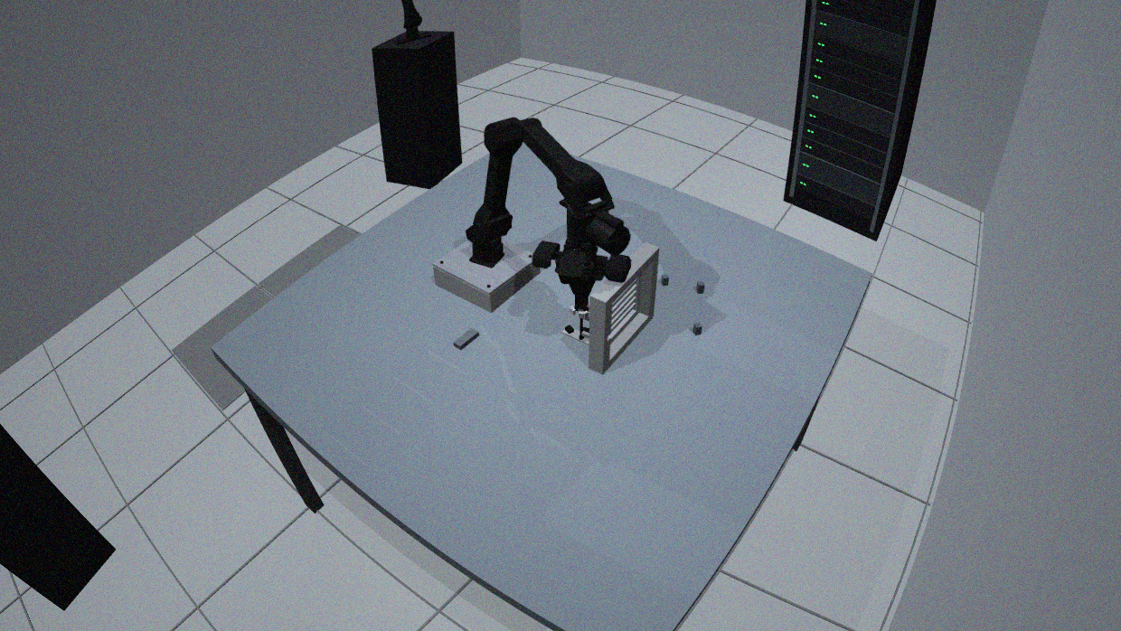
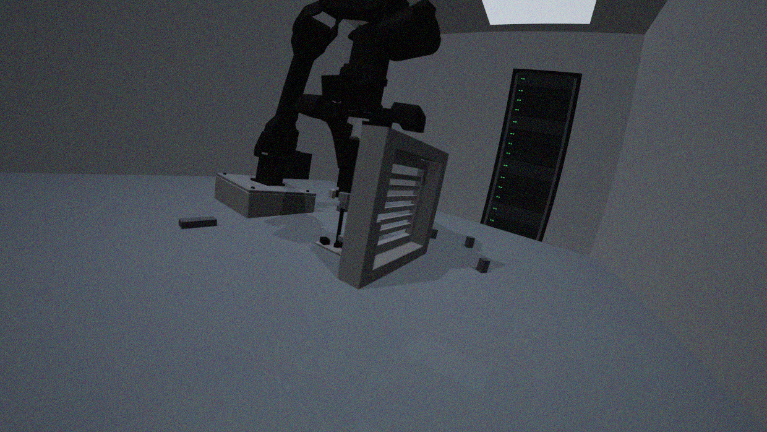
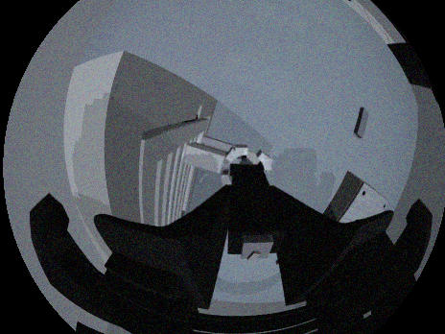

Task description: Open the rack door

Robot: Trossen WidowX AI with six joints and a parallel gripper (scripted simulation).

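The rack frame (image 1: 598, 336) (image 2: 365, 203) (image 3: 86, 144) stands upright on the table (image 1: 485, 438). The slatted door (image 1: 625, 307) (image 2: 397, 210) sits within it, seemingly closed. The black upright handle (image 3: 246, 171) is on the door's arm-facing side, mostly covered by my fingers. My gripper (image 1: 580, 297) (image 2: 346, 174) points straight down beside the frame and is shut on the handle. The wrist view is turned at an angle to the frame, so the gripper stands twisted relative to it. Below the handle a thin black rod (image 2: 339, 225) runs down to a small black foot piece (image 1: 569, 329) (image 2: 324, 241).
The arm's pale base block (image 1: 466, 287) (image 2: 279, 205) is behind the gripper. A small grey bar (image 1: 466, 338) (image 2: 197, 221) (image 3: 363, 122) lies on the table near it. Three small dark pegs (image 1: 700, 287) (image 2: 482, 265) stand beyond the frame. A server cabinet (image 1: 851, 117) (image 2: 531, 155) stands off the table.
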